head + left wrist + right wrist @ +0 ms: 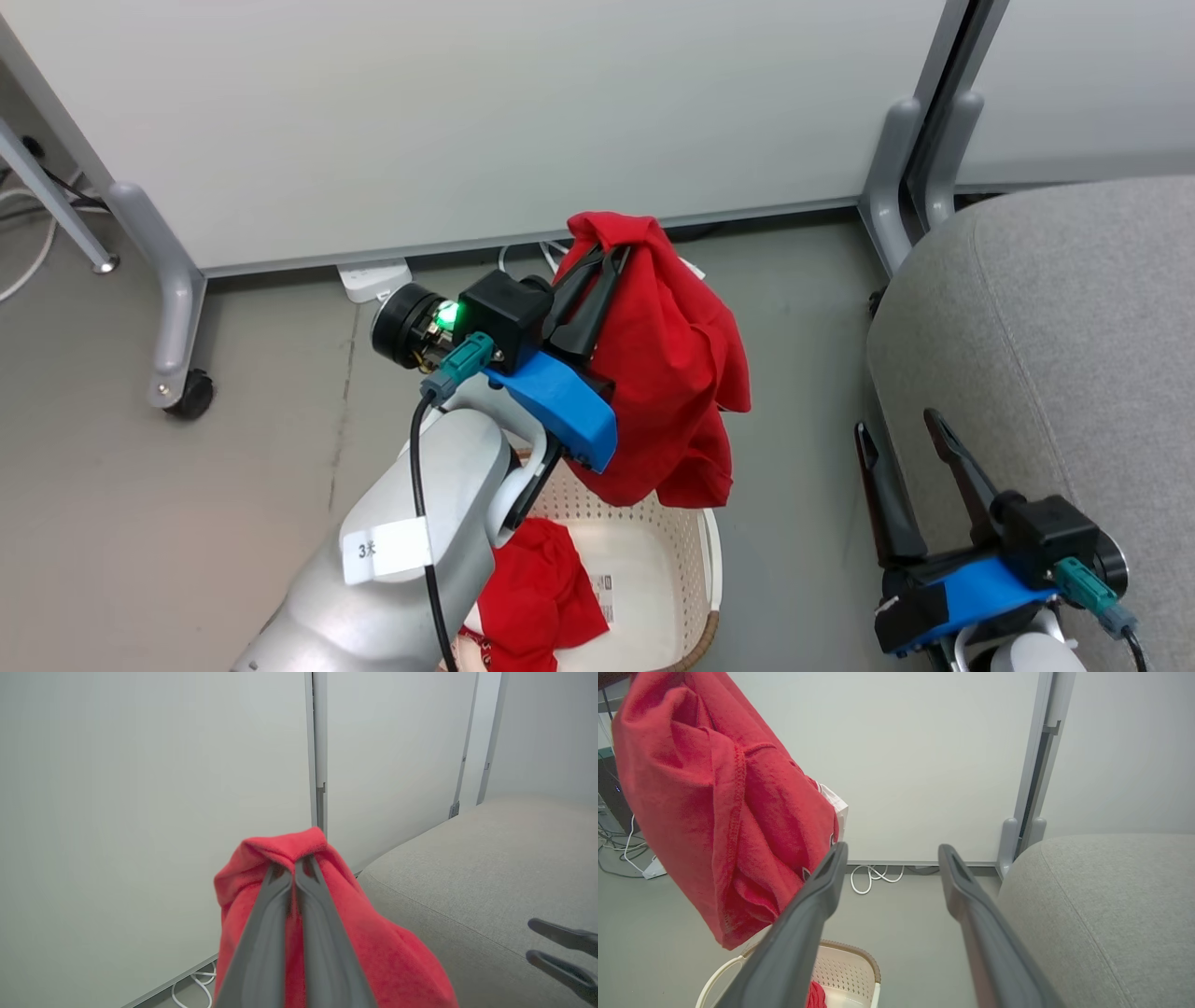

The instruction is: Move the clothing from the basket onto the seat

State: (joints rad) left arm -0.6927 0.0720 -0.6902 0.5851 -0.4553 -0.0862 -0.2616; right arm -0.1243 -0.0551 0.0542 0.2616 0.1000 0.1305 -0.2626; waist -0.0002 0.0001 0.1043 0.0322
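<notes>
Left gripper [614, 254], pinching a red garment [672, 373] above the basket [686, 560], hasn't reached the seat [1074, 355] at three o'clock, while a second red garment [541, 597] remains inside and the right gripper [896, 425] is spread.

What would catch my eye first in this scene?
A bright red garment hangs above a white basket, pinched in the shut jaws of the robot's left arm. More red cloth lies in the basket, and a big grey seat stands at the right, near the right arm's open jaws.
</notes>
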